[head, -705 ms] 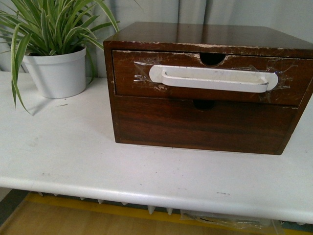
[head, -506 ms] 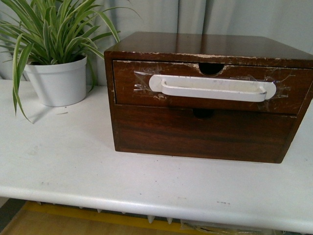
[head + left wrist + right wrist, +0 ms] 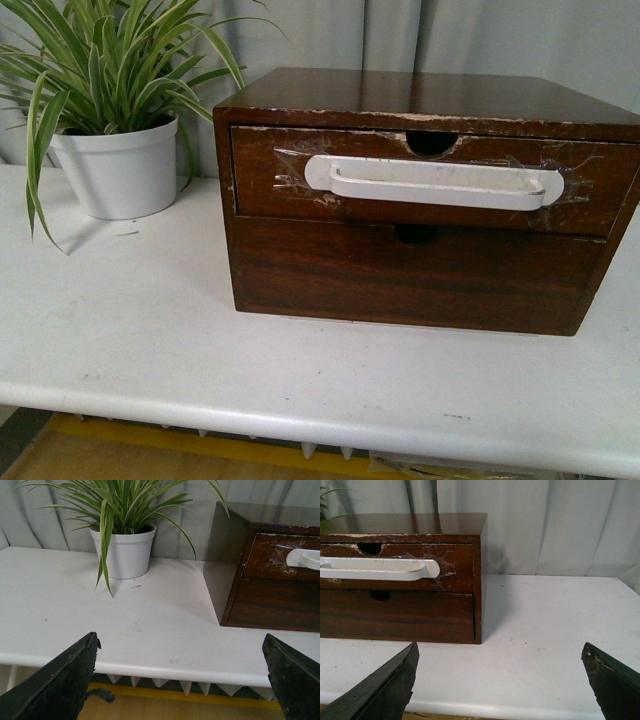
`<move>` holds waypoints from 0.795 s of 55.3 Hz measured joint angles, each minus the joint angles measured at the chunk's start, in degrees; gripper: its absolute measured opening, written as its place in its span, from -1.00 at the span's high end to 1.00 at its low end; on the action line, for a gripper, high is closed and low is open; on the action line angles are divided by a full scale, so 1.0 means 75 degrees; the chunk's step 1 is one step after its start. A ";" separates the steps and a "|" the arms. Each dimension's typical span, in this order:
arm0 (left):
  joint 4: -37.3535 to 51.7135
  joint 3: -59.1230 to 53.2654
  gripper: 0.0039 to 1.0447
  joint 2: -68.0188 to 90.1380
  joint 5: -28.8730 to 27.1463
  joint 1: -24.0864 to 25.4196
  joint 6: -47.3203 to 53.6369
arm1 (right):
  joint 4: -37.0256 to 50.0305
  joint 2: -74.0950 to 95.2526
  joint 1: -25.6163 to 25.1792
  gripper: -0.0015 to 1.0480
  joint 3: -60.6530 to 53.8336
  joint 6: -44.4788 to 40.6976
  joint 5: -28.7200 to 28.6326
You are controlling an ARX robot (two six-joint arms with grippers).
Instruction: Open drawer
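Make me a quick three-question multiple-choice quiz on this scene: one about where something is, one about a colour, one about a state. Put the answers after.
1. In the front view, where does the potted plant stand relative to the wooden chest?
A) on top of it
B) to its left
C) to its right

2. What colour is the handle taped on the upper drawer?
A) black
B) brass
C) white

3. What state is the upper drawer in?
A) shut
B) pulled halfway out
C) taken out entirely

Answers:
1 B: the plant's pot stands left of the chest, apart from it.
2 C: the long handle is white against the dark brown wood.
3 A: the drawer's front sits within the chest's frame, not sticking out.
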 joint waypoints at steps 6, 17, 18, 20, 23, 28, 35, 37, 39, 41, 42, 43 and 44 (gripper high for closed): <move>0.0000 0.0000 -0.89 0.0000 0.0000 0.0000 0.0000 | 0.0000 0.0000 0.0000 -0.83 0.0000 0.0000 0.0000; 0.0000 0.0000 -0.89 0.0000 -0.0003 0.0000 0.0000 | 0.0000 0.0000 0.0000 -0.83 0.0000 0.0000 0.0000; 0.0000 0.0000 -0.89 0.0000 0.0000 0.0000 0.0000 | 0.0000 0.0000 0.0000 -0.83 0.0000 0.0000 0.0000; 0.0000 0.0000 -0.89 0.0000 0.0000 0.0000 0.0000 | 0.0000 0.0000 0.0000 -0.83 0.0000 0.0000 0.0000; 0.0000 0.0000 -0.89 0.0000 0.0000 0.0000 0.0000 | 0.0000 0.0000 0.0000 -0.83 0.0000 0.0000 0.0000; 0.0000 0.0000 -0.89 0.0000 0.0000 0.0000 0.0000 | 0.0000 0.0000 0.0000 -0.83 0.0000 0.0000 0.0000; 0.0000 0.0000 -0.89 0.0000 0.0000 0.0000 0.0000 | 0.0000 0.0000 0.0000 -0.83 0.0000 0.0000 0.0000; 0.0000 0.0000 -0.89 0.0000 0.0000 0.0000 0.0000 | 0.0000 0.0000 0.0000 -0.83 0.0000 0.0000 0.0000; 0.0000 0.0000 -0.89 0.0000 0.0000 0.0000 0.0000 | 0.0000 0.0000 0.0000 -0.83 0.0000 0.0000 0.0000; 0.0000 0.0000 -0.89 0.0000 -0.0003 0.0000 0.0000 | 0.0000 0.0000 0.0000 -0.83 0.0000 0.0000 0.0000; 0.0000 0.0000 -0.89 0.0000 0.0000 0.0000 0.0000 | 0.0000 0.0000 0.0000 -0.83 0.0000 0.0000 0.0000; -0.0003 0.0000 -0.89 0.0003 0.0000 0.0000 0.0000 | -0.0009 0.0006 0.0003 -0.83 0.0003 0.0000 0.0017; -0.0102 0.0026 -0.89 0.0064 0.0070 0.0000 -0.0038 | -0.0157 0.0076 0.0047 -0.83 0.0041 0.0090 0.0140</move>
